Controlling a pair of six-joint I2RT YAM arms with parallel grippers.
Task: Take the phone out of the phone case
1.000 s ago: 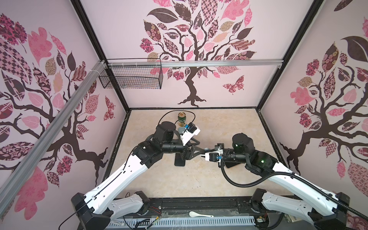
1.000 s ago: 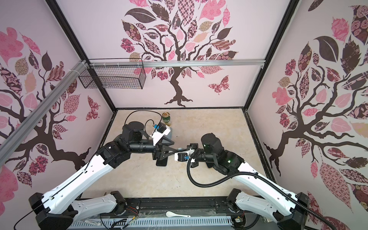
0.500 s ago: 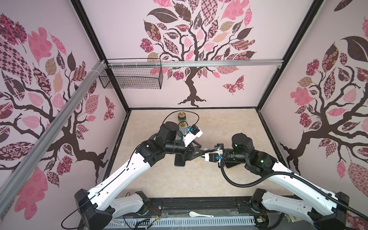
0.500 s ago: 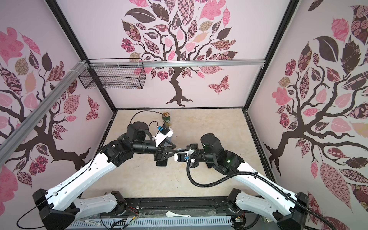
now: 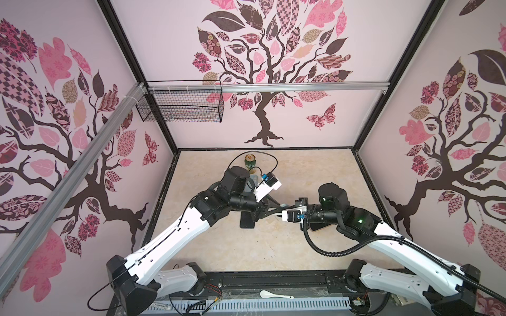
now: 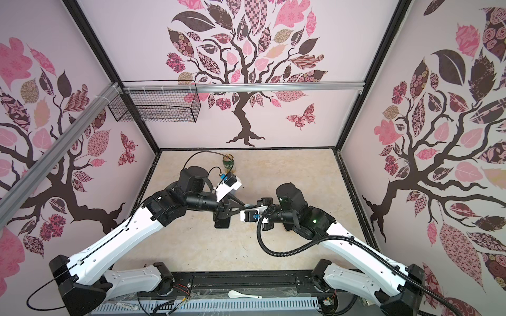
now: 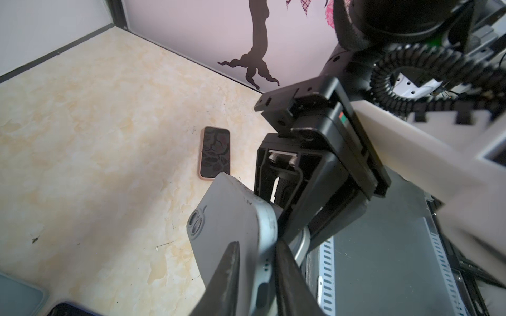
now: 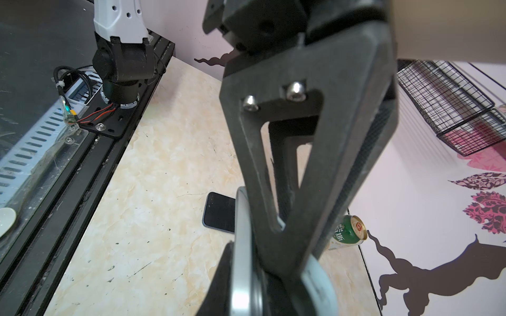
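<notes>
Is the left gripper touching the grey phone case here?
Touching. The left wrist view shows the left gripper straddling the edge of the grey phone case. It presses against both faces, with no gap visible on either side.

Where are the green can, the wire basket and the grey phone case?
green can (image 5: 249,165): in a top view, on its green side.
wire basket (image 5: 180,109): in a top view, on its mesh.
grey phone case (image 7: 227,219): left wrist view, on its flat back.
</notes>
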